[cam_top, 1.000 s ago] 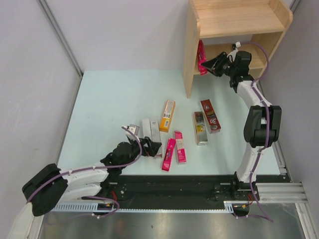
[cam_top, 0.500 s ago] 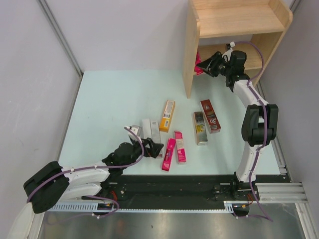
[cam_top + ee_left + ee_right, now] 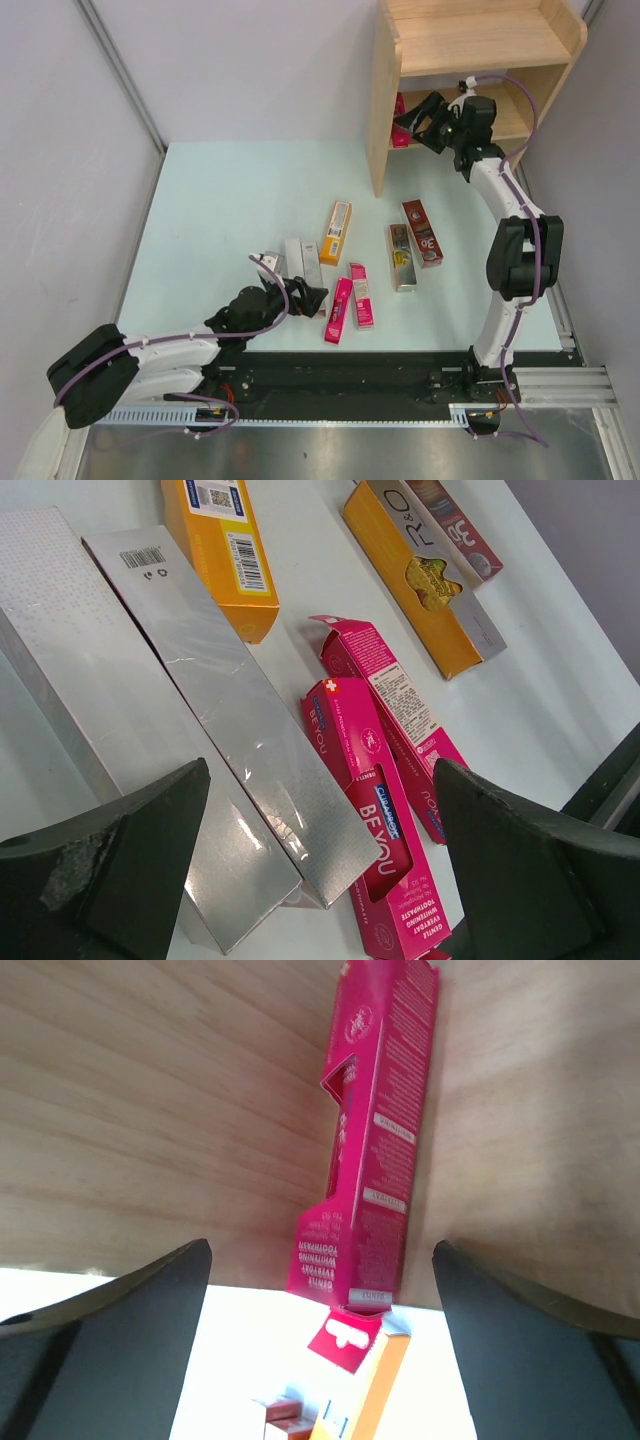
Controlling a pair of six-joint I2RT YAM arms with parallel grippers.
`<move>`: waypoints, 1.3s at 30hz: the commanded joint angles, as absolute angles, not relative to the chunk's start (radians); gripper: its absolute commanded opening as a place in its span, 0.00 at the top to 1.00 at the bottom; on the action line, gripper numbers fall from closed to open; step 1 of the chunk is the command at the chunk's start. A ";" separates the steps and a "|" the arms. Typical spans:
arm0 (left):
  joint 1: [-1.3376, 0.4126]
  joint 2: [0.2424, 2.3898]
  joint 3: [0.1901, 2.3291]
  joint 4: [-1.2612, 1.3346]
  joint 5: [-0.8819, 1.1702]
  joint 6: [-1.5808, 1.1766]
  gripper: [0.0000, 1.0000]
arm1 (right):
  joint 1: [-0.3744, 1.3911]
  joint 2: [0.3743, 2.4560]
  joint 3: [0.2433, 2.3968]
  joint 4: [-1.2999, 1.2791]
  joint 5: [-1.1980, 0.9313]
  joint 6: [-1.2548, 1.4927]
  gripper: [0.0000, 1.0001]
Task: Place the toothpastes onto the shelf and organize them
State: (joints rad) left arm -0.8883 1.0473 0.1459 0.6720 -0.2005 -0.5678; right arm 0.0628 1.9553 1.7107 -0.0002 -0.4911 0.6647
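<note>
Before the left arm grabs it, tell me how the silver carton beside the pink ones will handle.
The silver carton is probably stiff but crushable: it looks like thin card, faintly creased. Its glossy foil may be slippery. With flat sides, it likely slides rather than rolls.

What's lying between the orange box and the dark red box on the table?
The gold-tan carton, right beside the dark red carton; from there to the orange carton the table is bare. The top view shows it.

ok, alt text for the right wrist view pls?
A magenta-pink toothpaste carton rests on the light wood shelf, centred in the open right gripper, whose dark fingers do not touch it. Past the shelf edge, part of an orange-yellow carton shows on the pale table.
</note>
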 commanded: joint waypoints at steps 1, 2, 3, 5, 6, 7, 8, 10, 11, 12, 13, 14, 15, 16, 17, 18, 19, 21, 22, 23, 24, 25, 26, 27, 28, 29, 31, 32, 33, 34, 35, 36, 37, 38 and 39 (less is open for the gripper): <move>-0.896 1.039 0.130 0.686 -0.216 -0.577 0.00 | 0.071 1.864 1.625 -0.081 -0.338 0.618 0.00; -0.896 1.035 0.129 0.687 -0.215 -0.577 0.00 | 0.072 1.853 1.612 -0.078 -0.328 0.617 0.00; -0.896 1.037 0.127 0.690 -0.215 -0.580 0.00 | 0.074 1.835 1.605 -0.074 -0.319 0.615 0.00; -0.896 1.034 0.126 0.690 -0.216 -0.580 0.00 | 0.075 1.821 1.589 -0.077 -0.319 0.609 0.00; -0.896 1.034 0.123 0.693 -0.213 -0.578 0.01 | 0.075 1.812 1.582 -0.080 -0.311 0.607 0.00; -0.896 1.032 0.123 0.699 -0.212 -0.578 0.00 | 0.074 1.792 1.572 -0.080 -0.308 0.604 0.00; -0.896 1.028 0.120 0.703 -0.209 -0.580 0.00 | 0.075 1.778 1.553 -0.083 -0.299 0.598 0.00; -0.896 1.025 0.121 0.707 -0.196 -0.571 0.00 | 0.077 1.743 1.528 -0.083 -0.285 0.592 0.00; -0.896 1.022 0.129 0.697 -0.192 -0.566 0.00 | 0.080 1.730 1.504 -0.084 -0.279 0.591 0.01; -0.899 1.013 0.156 0.657 -0.187 -0.545 0.00 | 0.078 1.720 1.494 -0.095 -0.269 0.580 0.00; -0.900 1.009 0.167 0.644 -0.180 -0.537 0.00 | 0.081 1.688 1.487 -0.112 -0.253 0.578 0.00; -0.902 1.008 0.176 0.635 -0.172 -0.532 0.00 | 0.086 1.672 1.451 -0.113 -0.241 0.571 0.00; -0.902 0.999 0.193 0.624 -0.164 -0.522 0.00 | 0.089 1.649 1.437 -0.118 -0.218 0.562 0.00; -0.902 0.996 0.202 0.617 -0.155 -0.519 0.00 | 0.095 1.632 1.419 -0.121 -0.203 0.554 0.00; -0.903 0.991 0.225 0.608 -0.138 -0.506 0.00 | 0.110 1.593 1.405 -0.132 -0.192 0.543 0.01; -0.904 0.988 0.239 0.583 -0.132 -0.500 0.00 | 0.121 1.576 1.379 -0.141 -0.166 0.526 0.01; -0.907 0.983 0.253 0.569 -0.127 -0.494 0.00 | 0.132 1.557 1.368 -0.147 -0.155 0.519 0.00; -0.911 0.982 0.293 0.528 -0.114 -0.477 0.00 | 0.167 1.507 1.338 -0.182 -0.114 0.502 0.00; -0.913 0.980 0.307 0.517 -0.110 -0.473 0.00 | 0.178 1.487 1.327 -0.190 -0.101 0.493 0.00; -0.916 0.979 0.328 0.508 -0.104 -0.462 0.00 | 0.204 1.453 1.313 -0.207 -0.083 0.491 0.00; -0.919 0.976 0.339 0.483 -0.104 -0.462 0.00 | 0.219 1.433 1.299 -0.213 -0.074 0.488 0.00; -0.920 0.971 0.347 0.474 -0.106 -0.460 0.00 | 0.235 1.416 1.280 -0.225 -0.061 0.482 0.00; -0.922 0.969 0.365 0.462 -0.101 -0.459 0.00 | 0.251 1.402 1.269 -0.253 -0.037 0.479 0.00; -0.925 0.968 0.373 0.445 -0.086 -0.456 0.01 | 0.286 1.367 1.256 -0.264 -0.028 0.474 0.00; -0.927 0.968 0.382 0.436 -0.080 -0.457 0.00 | 0.305 1.352 1.232 -0.281 -0.012 0.466 0.00; -0.931 0.968 0.399 0.427 -0.074 -0.457 0.00 | 0.325 1.330 1.220 -0.311 0.029 0.462 0.00; -0.937 0.968 0.413 0.408 -0.060 -0.457 0.00 | 0.388 1.278 1.172 -0.340 0.061 0.456 0.00; -0.945 0.968 0.422 0.394 -0.058 -0.459 0.00 | 0.412 1.263 1.154 -0.366 0.090 0.454 0.00; -0.948 0.968 0.426 0.391 -0.058 -0.460 0.01 | 0.435 1.249 1.140 -0.386 0.112 0.453 0.00; -0.951 0.966 0.428 0.388 -0.055 -0.462 0.00 | 0.487 1.218 1.126 -0.402 0.136 0.454 0.00; -0.956 0.966 0.429 0.388 -0.058 -0.468 0.00 | 0.514 1.204 1.086 -0.425 0.178 0.462 0.00; -0.957 0.962 0.428 0.387 -0.058 -0.472 0.00 | 0.537 1.187 1.068 -0.437 0.201 0.468 0.00; -0.957 0.959 0.429 0.384 -0.067 -0.477 0.00 | 0.593 1.165 1.048 -0.449 0.227 0.478 0.00; -0.956 0.956 0.430 0.376 -0.075 -0.485 0.00 | 0.616 1.151 1.014 -0.471 0.265 0.483 0.00; -0.957 0.950 0.430 0.373 -0.081 -0.486 0.00 | 0.642 1.141 0.997 -0.485 0.284 0.501 0.00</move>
State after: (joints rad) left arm -0.9489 0.9825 0.3912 0.3920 -0.0750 -0.4862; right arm 0.5510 1.2064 1.0634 -0.3901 0.1246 0.4770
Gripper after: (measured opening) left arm 0.996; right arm 0.995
